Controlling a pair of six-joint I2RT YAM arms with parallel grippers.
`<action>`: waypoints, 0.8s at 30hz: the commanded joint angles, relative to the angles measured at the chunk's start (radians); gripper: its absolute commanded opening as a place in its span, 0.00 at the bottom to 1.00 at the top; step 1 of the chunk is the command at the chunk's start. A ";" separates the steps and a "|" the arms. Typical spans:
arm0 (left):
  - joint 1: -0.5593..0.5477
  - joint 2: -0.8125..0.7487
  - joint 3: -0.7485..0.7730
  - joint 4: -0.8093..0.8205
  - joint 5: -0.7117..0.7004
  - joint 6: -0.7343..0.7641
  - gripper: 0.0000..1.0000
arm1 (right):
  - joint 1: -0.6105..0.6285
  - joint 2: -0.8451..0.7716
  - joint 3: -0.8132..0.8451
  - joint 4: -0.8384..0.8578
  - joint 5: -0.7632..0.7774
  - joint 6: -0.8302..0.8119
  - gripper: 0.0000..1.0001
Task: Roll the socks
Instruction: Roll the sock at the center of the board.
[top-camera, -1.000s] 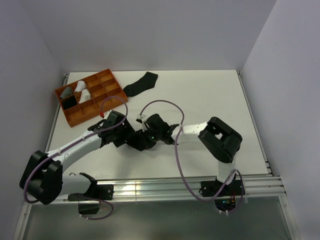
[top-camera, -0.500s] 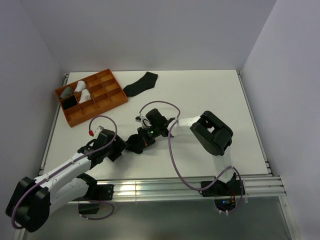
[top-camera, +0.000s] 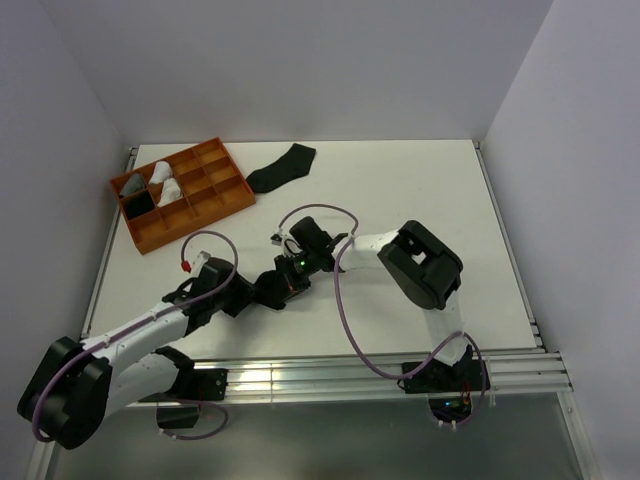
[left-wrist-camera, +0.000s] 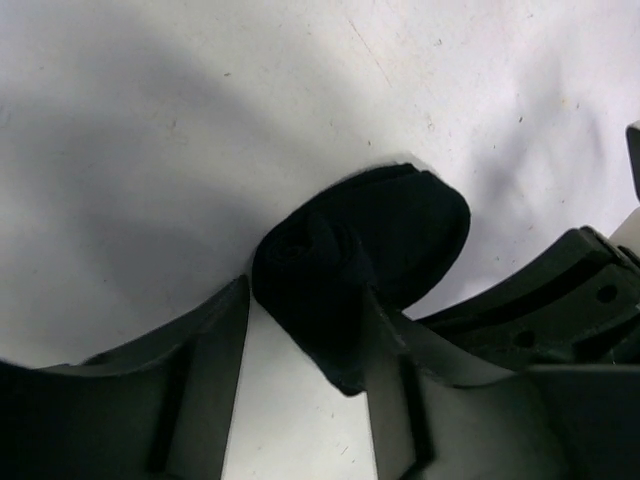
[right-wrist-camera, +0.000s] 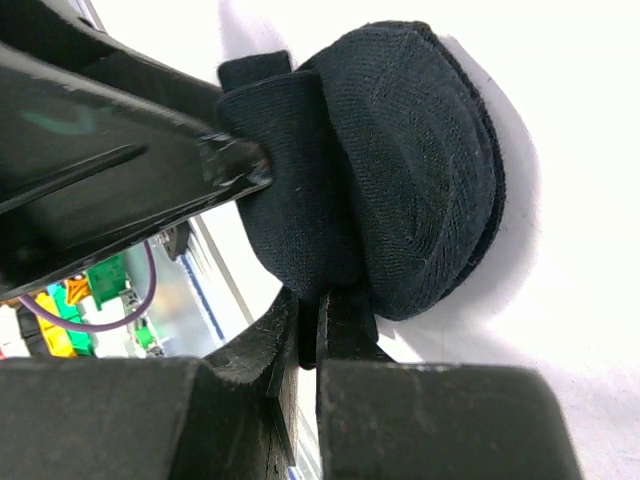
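A rolled black sock (top-camera: 270, 290) lies on the white table near the front, between my two grippers. In the left wrist view the roll (left-wrist-camera: 350, 255) sits between the tips of my left gripper (left-wrist-camera: 305, 300), whose jaws stand wide and straddle its near end. My left gripper (top-camera: 248, 294) is just left of the roll. My right gripper (top-camera: 284, 281) is shut on a fold of the roll (right-wrist-camera: 420, 170), pinching the cloth between its fingertips (right-wrist-camera: 308, 315). A second black sock (top-camera: 282, 167) lies flat at the back of the table.
An orange compartment tray (top-camera: 215, 195) stands at the back left, with white and grey rolled socks in its left cells. A left-gripper finger (right-wrist-camera: 120, 130) shows against the roll in the right wrist view. The table's front rail runs just behind the arm bases.
The left arm pulled back and to the left from the sock, then came forward to it again. The right gripper has kept hold of the roll and shifted slightly left.
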 joint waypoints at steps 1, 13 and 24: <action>0.003 0.069 0.002 0.037 0.000 0.002 0.47 | -0.003 0.022 -0.008 -0.039 -0.007 0.035 0.00; 0.003 0.330 0.210 -0.018 0.064 0.207 0.25 | -0.001 -0.172 -0.177 0.107 0.189 -0.002 0.36; 0.001 0.524 0.437 -0.173 0.132 0.373 0.24 | 0.106 -0.490 -0.307 0.161 0.697 -0.221 0.56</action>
